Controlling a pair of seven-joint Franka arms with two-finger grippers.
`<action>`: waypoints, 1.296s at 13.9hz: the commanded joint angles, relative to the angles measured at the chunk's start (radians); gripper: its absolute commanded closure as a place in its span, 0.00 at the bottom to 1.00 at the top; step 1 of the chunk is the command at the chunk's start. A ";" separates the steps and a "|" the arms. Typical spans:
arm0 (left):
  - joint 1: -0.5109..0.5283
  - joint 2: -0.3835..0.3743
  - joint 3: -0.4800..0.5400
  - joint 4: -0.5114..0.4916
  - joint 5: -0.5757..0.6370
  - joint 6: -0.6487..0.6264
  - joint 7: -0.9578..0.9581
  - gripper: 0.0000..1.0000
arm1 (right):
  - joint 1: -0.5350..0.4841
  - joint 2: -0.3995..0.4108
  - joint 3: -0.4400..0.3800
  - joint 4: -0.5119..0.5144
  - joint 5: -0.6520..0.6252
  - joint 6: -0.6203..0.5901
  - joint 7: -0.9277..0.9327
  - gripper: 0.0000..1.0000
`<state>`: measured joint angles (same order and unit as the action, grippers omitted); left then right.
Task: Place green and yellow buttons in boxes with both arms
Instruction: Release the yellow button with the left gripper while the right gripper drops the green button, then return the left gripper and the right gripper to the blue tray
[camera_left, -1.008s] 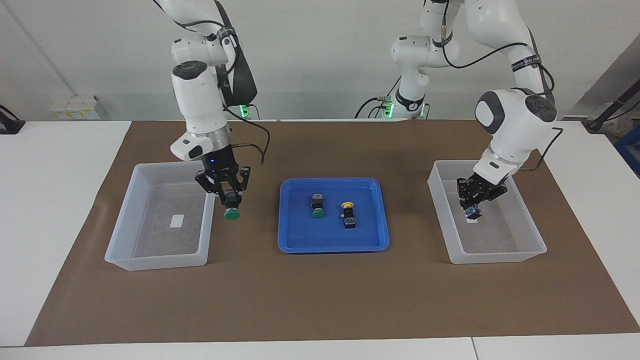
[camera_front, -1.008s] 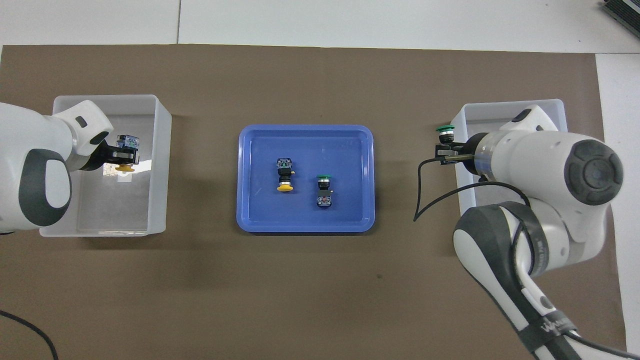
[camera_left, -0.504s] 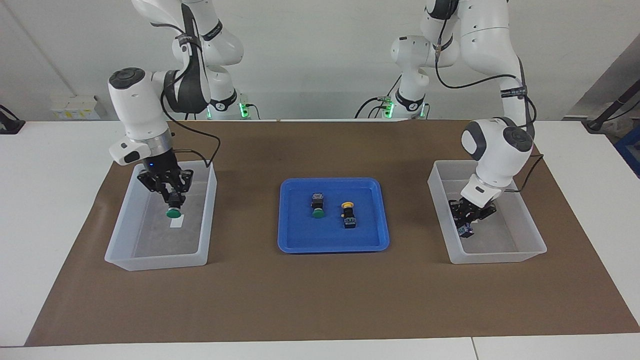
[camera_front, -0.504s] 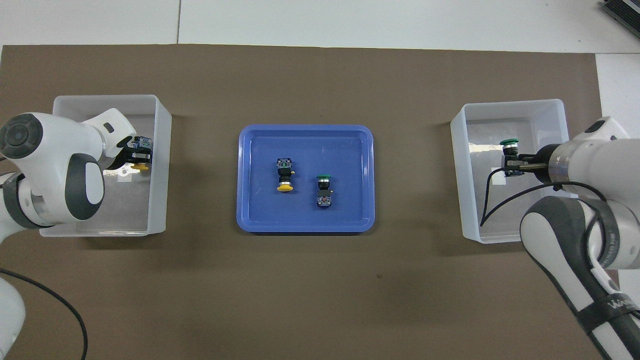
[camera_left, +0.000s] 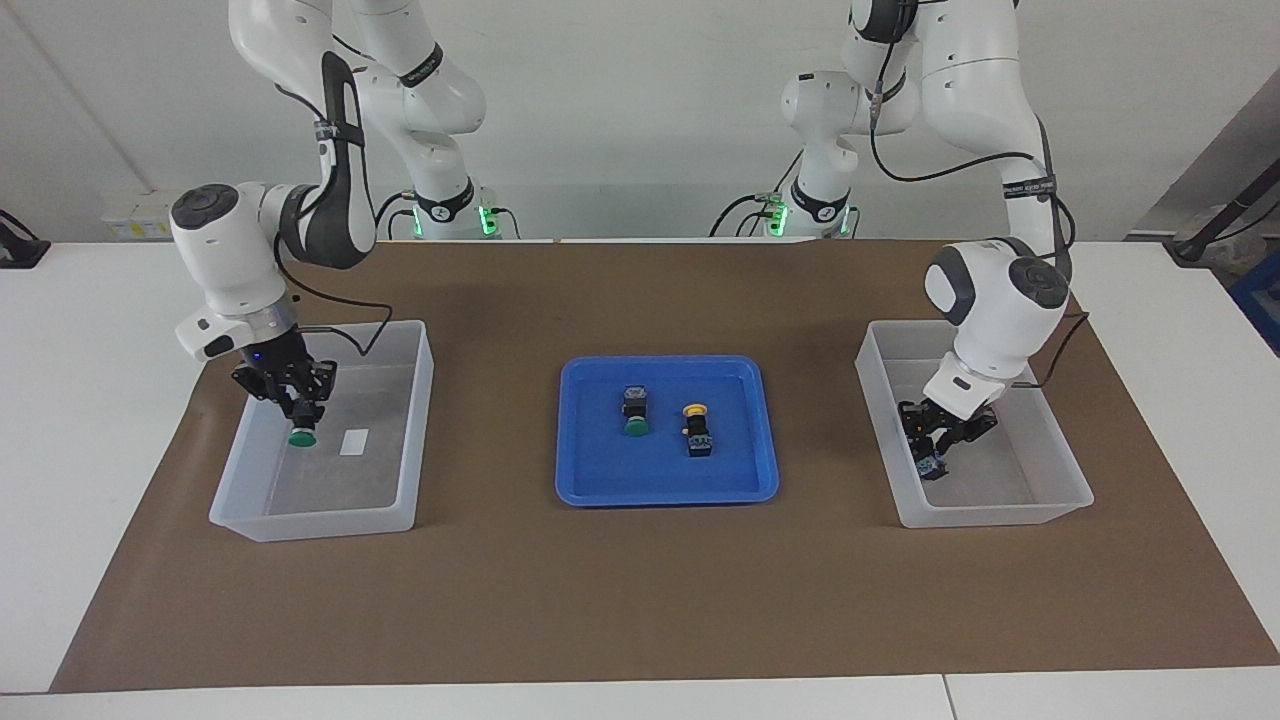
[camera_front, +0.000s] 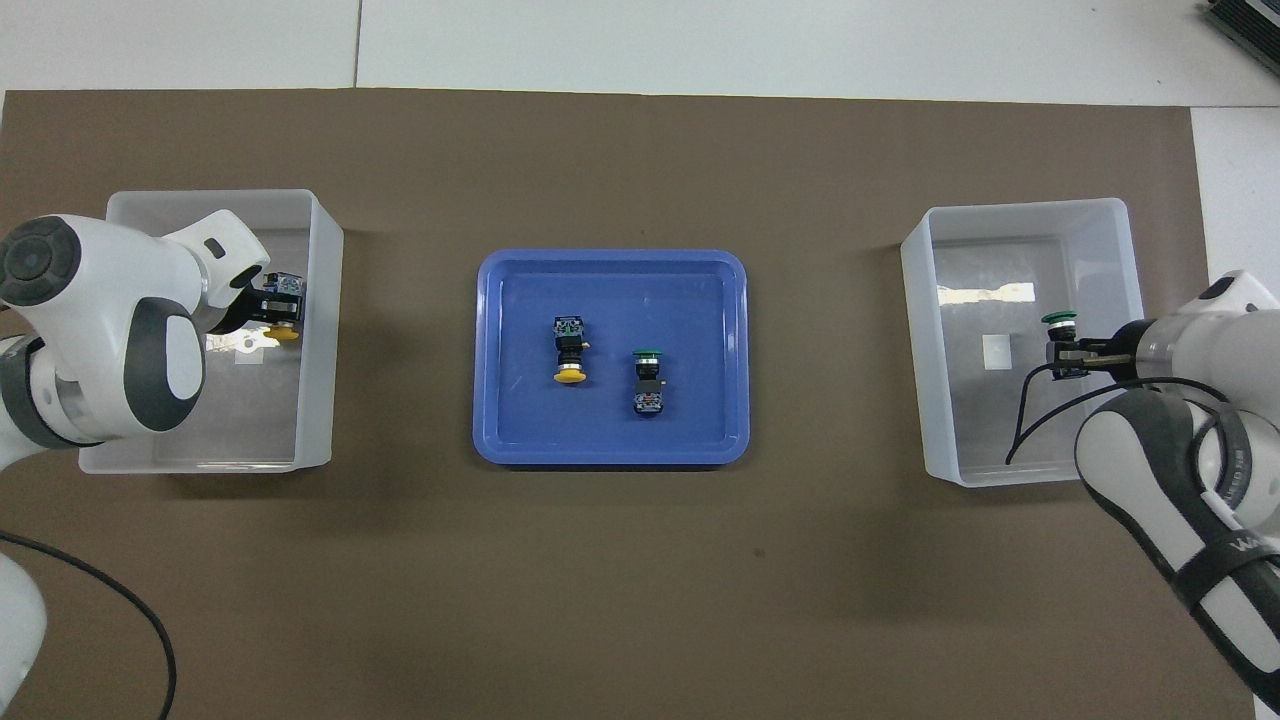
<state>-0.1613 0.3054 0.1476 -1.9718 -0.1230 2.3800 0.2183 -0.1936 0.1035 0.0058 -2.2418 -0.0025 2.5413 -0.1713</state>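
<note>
2 translucent white plastic bins are set on a brown mat covering the white bench, with a shallow blue plastic tray between them. The right tool is lowered inside the bin at the right arm's end, clamped narrow on the black body of a green-capped push-button held sideways near the small white label on the bin floor; contact with the floor cannot be told. In the overhead view the same green-capped push-button is seen at the right tool over the bin at the right arm's end. The left tool is down inside the bin at the left arm's end at a yellow-capped push-button, whose black body with blue end is seen at the tool tip; whether the fingers are gripping or parted cannot be told, nor whether the button is resting on the floor. In the overhead view the left tool is seen over the bin at the left arm's end. 2 more push-buttons are lying on their sides in the blue tray, apart from each other: 1 green-capped toward the right arm's end, and 1 yellow-capped toward the left arm's end.
</note>
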 joint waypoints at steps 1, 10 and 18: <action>0.005 0.009 -0.005 0.095 0.002 -0.122 0.009 0.07 | -0.007 0.025 0.014 0.002 0.019 0.016 -0.024 1.00; -0.090 0.008 -0.016 0.366 -0.058 -0.433 -0.175 0.09 | -0.006 0.056 0.013 0.080 0.021 0.007 0.073 0.19; -0.371 -0.038 -0.016 0.184 -0.058 -0.215 -0.612 0.17 | 0.107 -0.015 0.022 0.312 0.021 -0.338 0.208 0.00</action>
<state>-0.4868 0.3075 0.1142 -1.6724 -0.1770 2.0555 -0.3399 -0.1273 0.0920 0.0229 -1.9803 0.0016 2.2629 -0.0189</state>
